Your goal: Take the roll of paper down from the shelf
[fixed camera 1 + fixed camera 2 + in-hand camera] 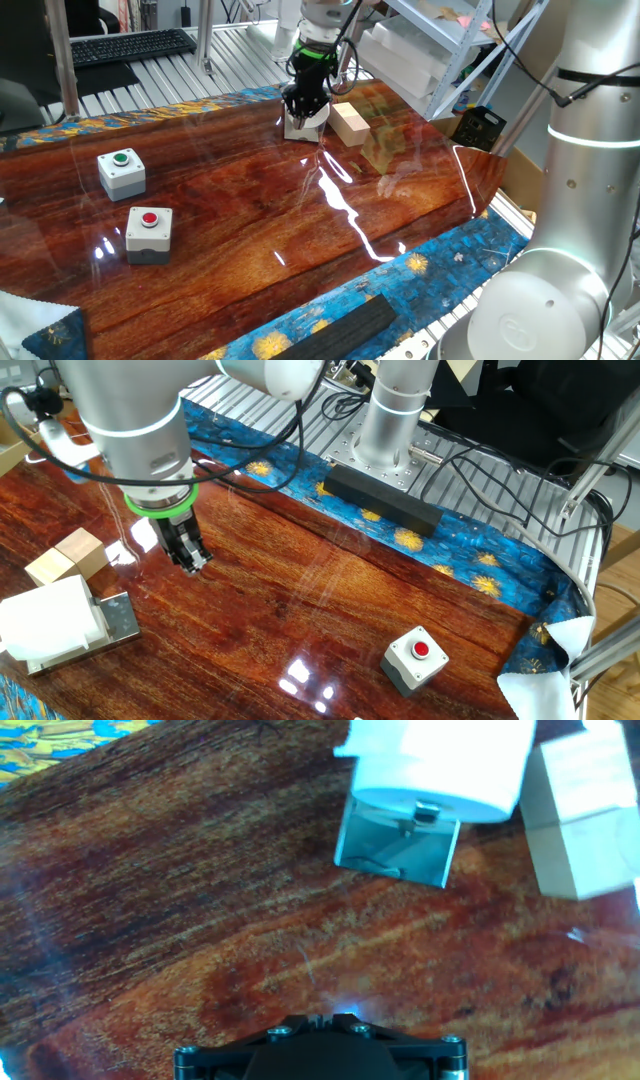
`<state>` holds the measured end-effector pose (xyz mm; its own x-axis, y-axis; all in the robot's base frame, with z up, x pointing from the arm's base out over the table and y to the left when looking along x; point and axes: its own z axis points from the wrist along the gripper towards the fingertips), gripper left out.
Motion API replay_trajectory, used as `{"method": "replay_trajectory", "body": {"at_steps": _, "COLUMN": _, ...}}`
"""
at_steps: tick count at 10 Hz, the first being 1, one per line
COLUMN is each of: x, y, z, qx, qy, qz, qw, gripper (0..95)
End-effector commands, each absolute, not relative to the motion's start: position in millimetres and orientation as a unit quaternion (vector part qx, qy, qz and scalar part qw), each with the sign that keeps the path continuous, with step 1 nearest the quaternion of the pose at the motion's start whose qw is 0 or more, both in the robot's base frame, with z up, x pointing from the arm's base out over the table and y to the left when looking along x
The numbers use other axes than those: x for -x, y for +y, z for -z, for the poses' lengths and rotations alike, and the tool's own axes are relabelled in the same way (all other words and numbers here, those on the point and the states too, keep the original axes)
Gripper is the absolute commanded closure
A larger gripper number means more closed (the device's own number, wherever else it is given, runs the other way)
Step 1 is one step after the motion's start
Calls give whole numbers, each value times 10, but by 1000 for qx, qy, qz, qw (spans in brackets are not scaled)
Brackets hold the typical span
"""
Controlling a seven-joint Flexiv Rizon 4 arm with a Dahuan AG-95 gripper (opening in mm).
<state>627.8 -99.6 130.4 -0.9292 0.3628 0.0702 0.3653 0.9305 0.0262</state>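
Buttons come first on the left side of one fixed view: a white box with a green button (pixel 121 171) and, just below it, a white box with a red button (pixel 148 233), both standing on the glossy wooden tabletop (pixel 250 210). More to the right, at the far edge of the tabletop, the pincer (pixel 304 108) hangs from the arm, pointing down, and it hides most of the white things under it; I cannot tell from this view if its fingers are spread or closed. Just beside it on the right stands the pale wooden block (pixel 349 123), and behind that rises the grey metal rack (pixel 440 50) with white boxes. In the other fixed view, the roll of paper (pixel 50 618) is at the far left, lying on its side on the shelf (pixel 118 617), whose flat base rests on the tabletop; the wooden block is near it, a little behind. The pincer (pixel 190 555) is to the right of them, apart from the roll, with its dark fingers close together and nothing between them, well above the wood. In the hand view, the roll (pixel 440 765) sits at the top, above the shelf's small metallic bracket (pixel 398 842), with the block at the right.
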Motion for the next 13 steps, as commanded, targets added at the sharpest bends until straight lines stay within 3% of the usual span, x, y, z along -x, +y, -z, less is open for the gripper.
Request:
{"method": "replay_trajectory", "body": {"at_steps": 1, "x": -6385, "y": -1068, "z": -1266, "qx": 194, "qy": -981, "qz": 12, "qw": 28, "gripper": 950}}
{"method": "replay_trajectory", "body": {"at_steps": 9, "x": -6594, "y": -1274, "z": -1097, "qx": 256, "qy": -966, "qz": -7, "qw": 25, "gripper": 950}}
{"method": "replay_trajectory", "body": {"at_steps": 10, "x": -6624, "y": -1299, "z": -1090, "qx": 260, "qy": -965, "qz": -11, "qw": 25, "gripper": 760}}
{"method": "replay_trajectory", "body": {"at_steps": 12, "x": -6685, "y": -1404, "z": -1077, "qx": 260, "qy": -965, "qz": -12, "qw": 30, "gripper": 760}}
{"method": "replay_trajectory", "body": {"at_steps": 13, "x": -6709, "y": -1422, "z": -1072, "qx": 263, "qy": -964, "qz": -16, "qw": 34, "gripper": 570}}
